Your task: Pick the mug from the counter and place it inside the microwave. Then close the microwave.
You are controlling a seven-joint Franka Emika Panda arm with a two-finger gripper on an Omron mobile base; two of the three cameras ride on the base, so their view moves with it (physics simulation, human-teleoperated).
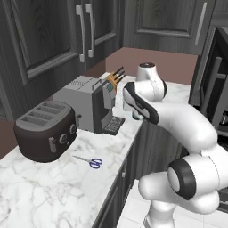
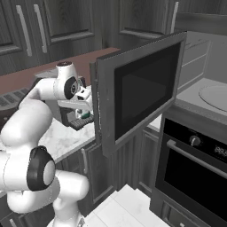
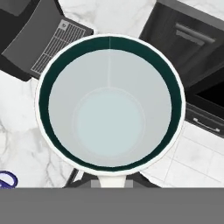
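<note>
The mug [image 3: 109, 103] is off the counter [image 1: 53, 196]; seen from the hand it hangs straight below the camera, its teal rim a full ring and its pale inside bare, with the marble and the cabinet fronts well beneath it; so I'd judge the picking-up finished. The gripper [image 2: 84, 116] is pinched nearly shut, and I take it to be nipping the mug's handle, as the fingertips show at either side of it; from the right side a scrap of green shows just under the hand, near the coffee machine [image 1: 91, 107]. What remains is most of the job: the mug has to travel right, round the microwave's [image 2: 213, 95] door [image 2: 137, 91], which stands swung wide open between the arm and the cavity; then it must be set on the turntable, let go, and the door pushed closed. The toaster [image 1: 44, 131] and scissors [image 1: 91, 161] lie at the left, out of the way.
</note>
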